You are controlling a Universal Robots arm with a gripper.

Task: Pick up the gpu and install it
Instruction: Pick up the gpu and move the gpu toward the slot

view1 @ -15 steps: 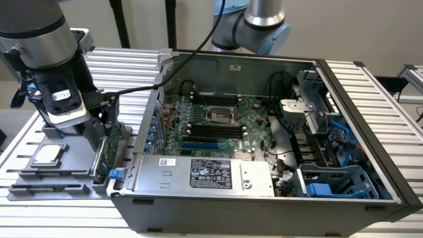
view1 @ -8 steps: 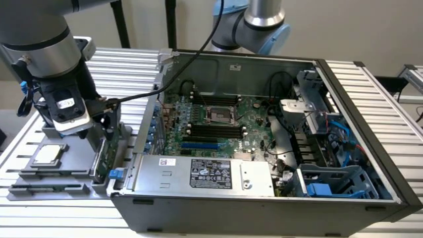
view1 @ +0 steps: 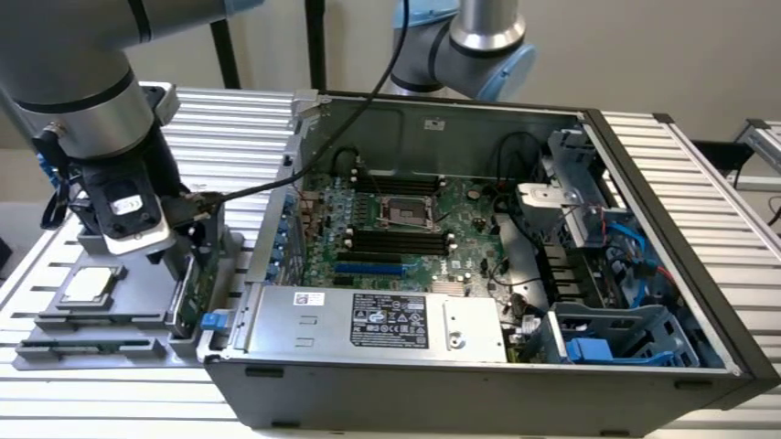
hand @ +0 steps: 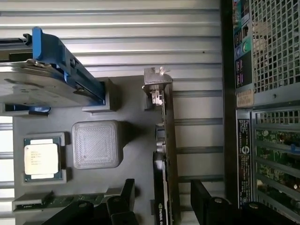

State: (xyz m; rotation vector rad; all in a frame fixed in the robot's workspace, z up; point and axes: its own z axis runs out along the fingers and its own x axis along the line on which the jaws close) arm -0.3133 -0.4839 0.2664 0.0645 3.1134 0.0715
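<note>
Wide-open tool (hand: 163,201) straddles the gpu (hand: 167,136), standing on edge, its bracket (hand: 157,83) pointing away.

We see a plain beige wall (view1: 659,55) behind a ribbed aluminium counter (view1: 720,210), two dark posts (view1: 225,55) rising between

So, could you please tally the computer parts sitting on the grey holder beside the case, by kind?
gpu: 1
hard drive with blue rails: 1
cpu chip: 1
memory stick: 2
Total: 5
</note>
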